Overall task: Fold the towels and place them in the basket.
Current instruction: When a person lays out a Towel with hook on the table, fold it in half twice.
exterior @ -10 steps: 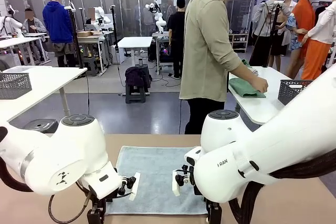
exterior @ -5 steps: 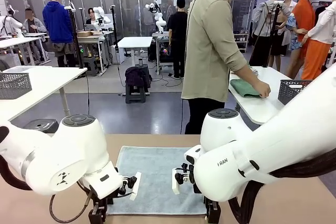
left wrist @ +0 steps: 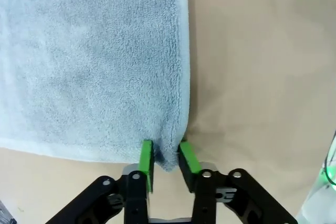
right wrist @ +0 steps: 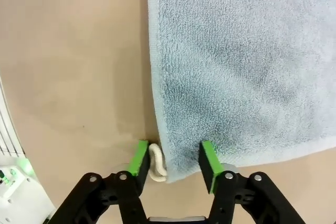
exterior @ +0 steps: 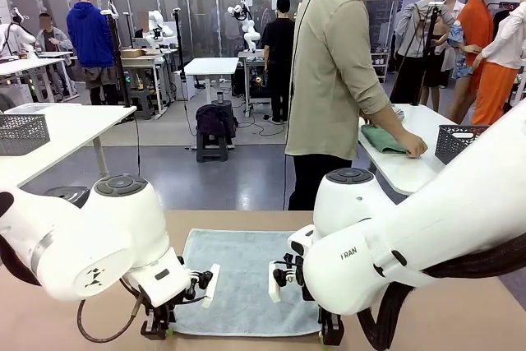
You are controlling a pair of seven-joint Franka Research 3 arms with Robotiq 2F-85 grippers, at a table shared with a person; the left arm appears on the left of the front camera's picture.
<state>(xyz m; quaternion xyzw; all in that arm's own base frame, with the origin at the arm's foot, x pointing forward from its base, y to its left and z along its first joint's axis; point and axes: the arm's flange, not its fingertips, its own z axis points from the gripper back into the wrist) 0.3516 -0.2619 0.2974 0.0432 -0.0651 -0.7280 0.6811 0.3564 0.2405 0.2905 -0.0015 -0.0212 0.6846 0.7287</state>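
Note:
One pale grey-blue towel point(exterior: 246, 273) lies flat on the tan table between my two arms. My left gripper point(exterior: 156, 328) is down at its near left corner. In the left wrist view the left gripper point(left wrist: 167, 157) is closing on that corner, the cloth point(left wrist: 94, 61) bunched between the green pads. My right gripper point(exterior: 331, 334) is at the near right corner. In the right wrist view the right gripper point(right wrist: 174, 165) is closing in on the towel point(right wrist: 236, 61) corner, and a white loop point(right wrist: 156, 166) sits between its pads. A dark lattice basket point(exterior: 22, 133) stands on the left white table, another basket point(exterior: 460, 141) on the right one.
A person point(exterior: 333, 80) stands beyond the table's far edge, turned to the right-hand white table point(exterior: 403, 170), with a hand on a folded dark green towel point(exterior: 382, 139). Bare tan tabletop point(left wrist: 262, 51) lies on either side of the towel.
Both grippers have gone from open to closing on the towel's near corners and sit slightly lower. The person has leaned further over the green towel.

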